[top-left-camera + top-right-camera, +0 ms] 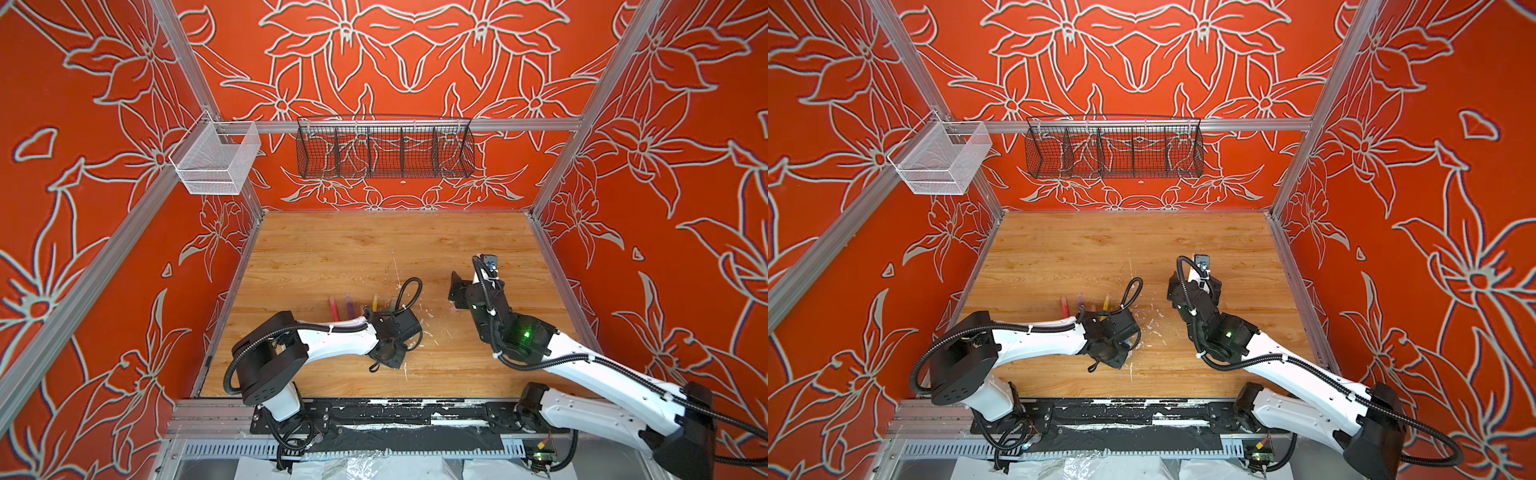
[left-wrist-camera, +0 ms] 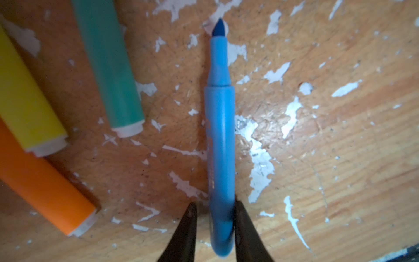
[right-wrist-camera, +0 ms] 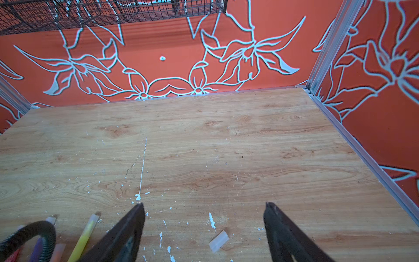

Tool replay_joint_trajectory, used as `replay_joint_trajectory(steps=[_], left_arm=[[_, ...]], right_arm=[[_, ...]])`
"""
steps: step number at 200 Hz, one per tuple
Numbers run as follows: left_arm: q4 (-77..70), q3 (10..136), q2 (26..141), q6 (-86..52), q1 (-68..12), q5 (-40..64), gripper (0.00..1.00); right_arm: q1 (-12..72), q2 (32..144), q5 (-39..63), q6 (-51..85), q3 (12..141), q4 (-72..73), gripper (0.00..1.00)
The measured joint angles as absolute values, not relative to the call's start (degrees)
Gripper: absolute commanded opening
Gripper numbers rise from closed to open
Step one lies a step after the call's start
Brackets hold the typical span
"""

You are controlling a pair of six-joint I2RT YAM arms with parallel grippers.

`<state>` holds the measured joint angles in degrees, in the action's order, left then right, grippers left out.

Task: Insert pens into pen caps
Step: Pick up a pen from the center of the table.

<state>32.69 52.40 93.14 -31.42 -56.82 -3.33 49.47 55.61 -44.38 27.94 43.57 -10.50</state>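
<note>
Left wrist view has the blue pen (image 2: pixel 221 147) lying flat on the bench (image 2: pixel 340 158) (nib bare, no cap on it). The left gripper (image 2: pixel 215 203) straddles its rear end. Its fingers (image 2: pixel 183 238) stand narrow. One touches the barrel, while a sliver of bench shows between the barrel and the other finger. I judge the pen bracketed but not yet clamped.

Just beside the blue pen lies the green pen (image 2: pixel 108 68). The yellow pen (image 2: pixel 27 102) and orange pen (image 2: pixel 45 186) lie farther from it on that same side, white end plugs pointing the way its rear does. In a top view the purple pen (image 1: pixel 350 306) and pink pen (image 1: pixel 333 308) sit farthest from it along the row.

In the right wrist view the right gripper (image 3: pixel 204 204) hovers with its fingers spread wide and nothing between them. One pen cap (image 3: pixel 218 243) lies loose on the bench below, well apart from the blue pen, on the right arm's side of it.

As for progress, the blue pen and this cap are plainly still to be joined. No other loose cap shows. The pale ends on the yellow pen and its neighbours may be caps already seated, which would make this the last pair, but they are too blurred to be sure.
</note>
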Motion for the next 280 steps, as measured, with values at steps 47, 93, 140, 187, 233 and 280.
replay_joint_trajectory(steps=[47, 93, 140, 187, 233, 280], left_arm=[[32.9, 53.4, 94.3, -30.9, -57.1, -3.4, 0.22], [32.9, 54.9, 95.8, -30.6, -57.1, -3.5, 0.2], [32.4, 55.5, 96.4, -29.9, -57.1, -3.6, 0.05], [33.8, 56.1, 95.7, -28.8, -55.7, -3.3, 0.02], [35.7, 64.4, 89.4, -27.4, -44.5, 3.3, 0.01], [33.3, 77.5, 88.2, -26.3, -41.7, 4.1, 0.0]], right_arm=[[49.5, 55.6, -44.3, 27.9, 43.6, -10.5, 0.84], [49.5, 55.6, -44.3, 27.9, 43.6, -10.5, 0.84], [49.5, 55.5, -44.4, 27.9, 43.6, -10.5, 0.84], [49.5, 54.8, -44.5, 28.0, 43.6, -10.5, 0.84], [49.5, 50.0, -45.2, 29.8, 42.3, -10.6, 0.86], [48.9, 47.0, -45.5, 31.0, 40.3, -10.4, 0.84]])
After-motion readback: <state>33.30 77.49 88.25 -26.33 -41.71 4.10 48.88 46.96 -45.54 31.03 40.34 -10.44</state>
